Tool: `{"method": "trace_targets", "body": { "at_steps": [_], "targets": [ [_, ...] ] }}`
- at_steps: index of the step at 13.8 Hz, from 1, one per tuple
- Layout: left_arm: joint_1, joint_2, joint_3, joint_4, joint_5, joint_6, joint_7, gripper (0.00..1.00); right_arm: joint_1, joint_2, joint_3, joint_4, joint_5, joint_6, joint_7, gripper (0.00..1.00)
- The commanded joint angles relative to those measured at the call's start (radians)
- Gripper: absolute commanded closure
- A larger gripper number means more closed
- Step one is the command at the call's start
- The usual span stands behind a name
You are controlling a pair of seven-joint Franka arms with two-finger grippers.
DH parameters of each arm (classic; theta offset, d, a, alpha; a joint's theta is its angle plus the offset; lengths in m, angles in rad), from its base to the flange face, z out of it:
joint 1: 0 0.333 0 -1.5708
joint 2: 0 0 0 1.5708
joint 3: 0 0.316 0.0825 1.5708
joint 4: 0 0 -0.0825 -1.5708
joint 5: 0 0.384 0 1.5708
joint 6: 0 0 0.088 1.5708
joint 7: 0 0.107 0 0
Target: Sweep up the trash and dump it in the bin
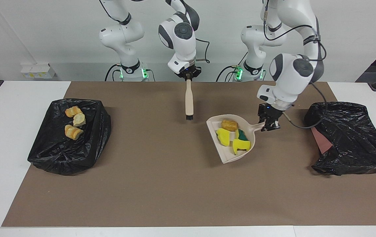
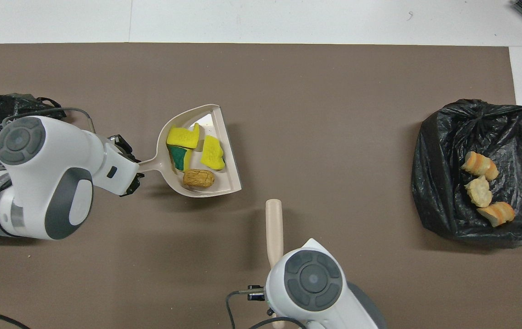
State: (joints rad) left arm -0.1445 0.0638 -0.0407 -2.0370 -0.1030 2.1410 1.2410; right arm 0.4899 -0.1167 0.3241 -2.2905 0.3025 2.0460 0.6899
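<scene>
In the facing view, going from its left edge: a black bin bag point(image 1: 69, 135) sits at the right arm's end of the table with three tan bread lumps point(image 1: 73, 122) lying on top of it. Next, at about twelve o'clock of the brown mat point(image 1: 161, 184), the right arm bends down from its base and its wrist points straight down. The right gripper point(image 1: 188, 77) is clenched on the handle of a beige brush point(image 1: 189, 100), which is held roughly level, dark bristles toward the facing camera, well above the mat.

Toward three o'clock from the brush is the beige dustpan point(image 1: 229, 154), held up over the mat with its open edge facing the brush. In it lie the trash scraps: one tan lump point(image 1: 229, 124) at the pan's twelve o'clock, and yellow sponge chunks point(image 1: 223, 136) with green backing below it, bunched together and touching.

The left arm arches high and slants down. The left gripper point(image 1: 268, 124) is closed on the dustpan's handle, at the pan's three o'clock. Just beside it, at the left arm's end of the table, is a second black bag point(image 1: 349, 135) with a pinkish patch showing.
</scene>
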Motion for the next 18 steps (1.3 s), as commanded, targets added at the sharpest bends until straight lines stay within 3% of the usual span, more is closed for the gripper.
{"method": "trace_targets", "body": {
  "at_steps": [1,4,5,8,9,10,14,18],
  "targets": [
    [0.083,0.025,-0.007,0.075,-0.014,-0.052,0.092,1.00,0.030,-0.021,-0.002,-0.076,0.012,0.097,0.010,1.00],
    [0.166,0.095,-0.005,0.207,-0.011,-0.139,0.184,1.00,0.050,-0.020,-0.002,-0.132,0.009,0.209,0.036,0.95],
    [0.202,0.115,-0.005,0.250,-0.003,-0.176,0.216,1.00,0.050,-0.015,0.000,-0.138,0.000,0.210,0.036,0.84],
    [0.324,0.168,-0.005,0.386,0.032,-0.289,0.404,1.00,0.050,-0.001,-0.002,-0.152,-0.005,0.230,0.022,0.31],
    [0.359,0.168,-0.005,0.394,0.049,-0.294,0.432,1.00,0.050,0.000,-0.002,-0.144,-0.025,0.229,0.017,0.04],
    [0.387,0.168,-0.005,0.396,0.066,-0.297,0.439,1.00,0.044,0.000,-0.004,-0.127,-0.057,0.224,0.016,0.00],
    [0.503,0.191,-0.005,0.480,0.127,-0.308,0.529,1.00,-0.051,-0.009,-0.011,-0.009,-0.089,0.132,-0.039,0.00],
    [0.576,0.215,-0.005,0.543,0.244,-0.268,0.624,1.00,-0.171,-0.014,-0.013,0.126,-0.210,0.045,-0.072,0.00]
  ]
}}
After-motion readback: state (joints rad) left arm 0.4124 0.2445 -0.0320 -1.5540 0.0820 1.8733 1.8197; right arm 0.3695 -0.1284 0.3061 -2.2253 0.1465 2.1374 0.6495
